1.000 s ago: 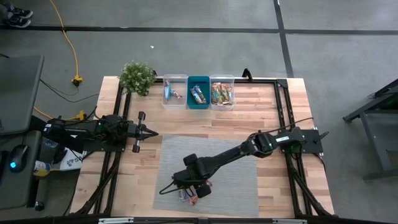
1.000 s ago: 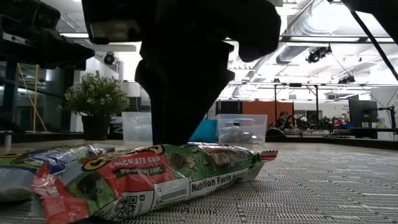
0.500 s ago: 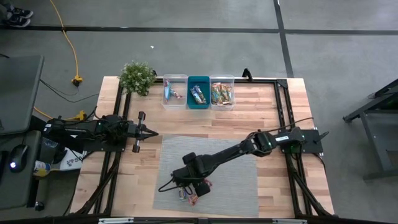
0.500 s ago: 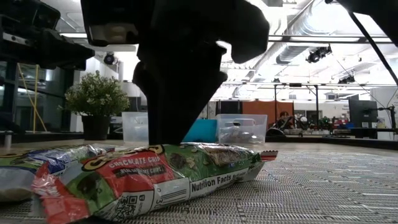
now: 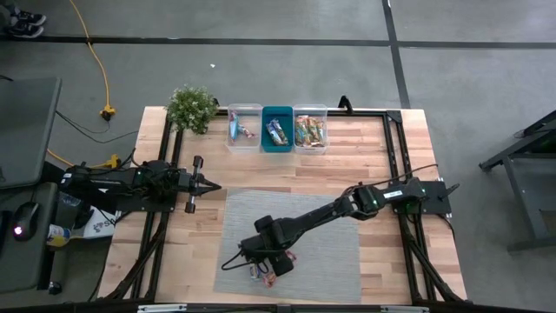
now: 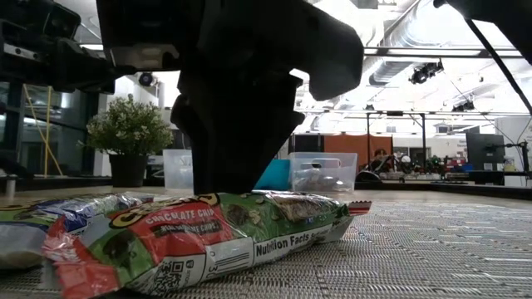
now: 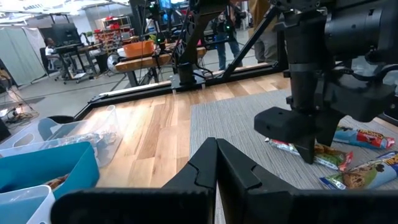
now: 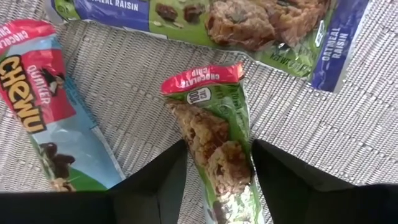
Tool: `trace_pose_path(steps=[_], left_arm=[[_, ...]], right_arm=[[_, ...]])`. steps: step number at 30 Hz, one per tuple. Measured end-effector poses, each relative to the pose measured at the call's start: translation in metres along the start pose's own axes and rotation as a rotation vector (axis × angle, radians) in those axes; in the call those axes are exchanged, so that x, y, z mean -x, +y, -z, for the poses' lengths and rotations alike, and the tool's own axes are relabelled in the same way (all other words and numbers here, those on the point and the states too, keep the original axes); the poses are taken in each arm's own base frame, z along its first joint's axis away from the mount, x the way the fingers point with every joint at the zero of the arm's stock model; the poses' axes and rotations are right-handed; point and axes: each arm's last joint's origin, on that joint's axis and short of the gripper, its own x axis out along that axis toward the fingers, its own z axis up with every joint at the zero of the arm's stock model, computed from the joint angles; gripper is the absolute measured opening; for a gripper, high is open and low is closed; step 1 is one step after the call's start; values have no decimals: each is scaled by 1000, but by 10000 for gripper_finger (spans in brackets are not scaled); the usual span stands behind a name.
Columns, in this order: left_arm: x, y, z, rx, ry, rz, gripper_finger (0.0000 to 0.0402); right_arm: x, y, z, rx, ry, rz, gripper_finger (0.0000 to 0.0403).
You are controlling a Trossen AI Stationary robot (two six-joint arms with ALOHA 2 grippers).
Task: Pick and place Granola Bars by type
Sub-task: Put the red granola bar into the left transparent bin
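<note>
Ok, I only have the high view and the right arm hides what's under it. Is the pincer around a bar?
Observer: Yes. The right pincer is open, one finger on each side of a green chocolate chip bar lying on the mat.
Operator: Anything else in the way?
Observer: A red Chewy bar and an oatmeal raisin bar lie close by, neither between the fingers.
Operator: And the left pincer?
Observer: The left pincer is shut, over the bare table beside the mat.

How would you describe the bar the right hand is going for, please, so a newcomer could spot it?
On the grey mat, three granola bars lie near its front left corner under the right hand. Between that hand's open fingers lies the chocolate chip bar: green wrapper, red end, unlike the blue-edged oatmeal raisin bar and the light-blue Chewy bar.
</note>
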Motion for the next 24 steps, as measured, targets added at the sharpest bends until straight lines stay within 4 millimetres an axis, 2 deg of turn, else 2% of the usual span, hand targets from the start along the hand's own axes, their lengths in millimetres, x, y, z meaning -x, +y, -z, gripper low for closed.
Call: trace_pose_path(steps=[14,24], left_arm=[[0,0,0,0,0,0,1],[0,0,0,0,0,0,1]], right_arm=[[0,-1,0,-1,0,12,89],[2,-2,0,-59,-5,23,67]])
